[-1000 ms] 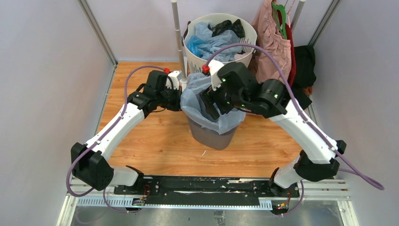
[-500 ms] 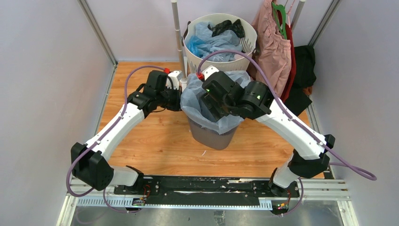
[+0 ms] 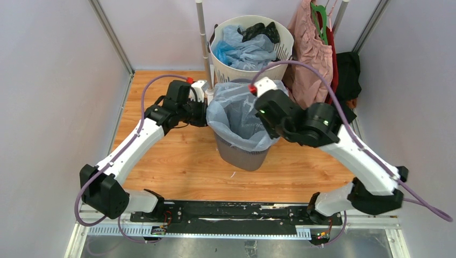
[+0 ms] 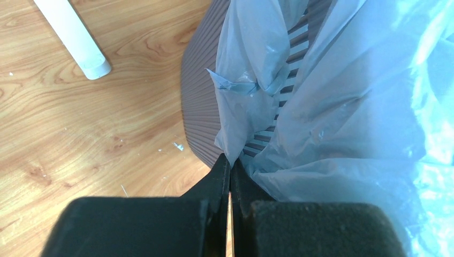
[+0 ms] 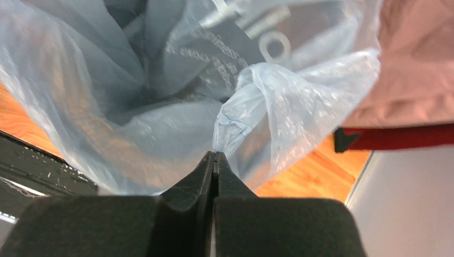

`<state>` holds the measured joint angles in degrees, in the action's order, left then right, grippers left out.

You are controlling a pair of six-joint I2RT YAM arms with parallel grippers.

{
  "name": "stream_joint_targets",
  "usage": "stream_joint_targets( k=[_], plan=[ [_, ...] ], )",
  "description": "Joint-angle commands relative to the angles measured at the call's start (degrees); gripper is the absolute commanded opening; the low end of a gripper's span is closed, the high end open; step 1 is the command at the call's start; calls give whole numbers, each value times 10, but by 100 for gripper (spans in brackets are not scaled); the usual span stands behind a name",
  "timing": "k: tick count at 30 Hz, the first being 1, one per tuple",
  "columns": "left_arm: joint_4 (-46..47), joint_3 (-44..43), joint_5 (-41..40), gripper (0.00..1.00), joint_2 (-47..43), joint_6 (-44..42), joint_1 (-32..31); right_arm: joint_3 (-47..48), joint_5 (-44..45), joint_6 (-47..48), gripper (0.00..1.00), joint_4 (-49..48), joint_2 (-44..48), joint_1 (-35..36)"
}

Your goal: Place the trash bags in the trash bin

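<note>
On the left, my left gripper [image 4: 230, 167] is squeezed tight on a thin bit of the trash bag [image 3: 236, 115], right against the outside wall of the trash bin [image 3: 243, 156]. If I tug too hard from this side, I think the thin plastic can rip. The light bin could also slide on the wooden table [image 3: 161, 161] or tip over. In the middle, the bag hangs inside the bin with its mouth open, and its edge folds over the rim on the left and near sides. If my two arms pull away from each other, I think the bag can stretch and tear, or pop back off the rim. On the right, my right gripper [image 5: 215, 156] is clamped shut too, pinching a small bunched fold of the bag at the right side of the bin's mouth. That pinch is tiny, so the slippery fold might slide out and drop down into the bin. The pink cloth [image 3: 312, 51] hangs near this arm and could get snagged. The bag looks pale blue, see-through and crinkly, with light letters on it, and more blue plastic sits in the white basket [image 3: 236, 72] behind
</note>
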<state>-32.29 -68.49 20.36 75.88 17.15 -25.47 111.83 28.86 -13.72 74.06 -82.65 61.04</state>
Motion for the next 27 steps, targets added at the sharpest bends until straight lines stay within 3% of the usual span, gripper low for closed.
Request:
stream_joint_targets(
  k=[1, 13, 22, 27],
  plan=[
    [2, -10, 13, 0, -16, -2, -3, -91, 48, -43, 0, -22, 110, 6],
    [4, -7, 14, 0, -6, -7, -4, -356, 120, -154, 0, -97, 332, 5],
    [3, -1, 13, 0, -7, -8, -3, -515, 73, -196, 0, -217, 378, 6],
    [2, 0, 9, 0, -7, -11, -3, -556, 88, -205, 0, -240, 381, 6]
  ],
)
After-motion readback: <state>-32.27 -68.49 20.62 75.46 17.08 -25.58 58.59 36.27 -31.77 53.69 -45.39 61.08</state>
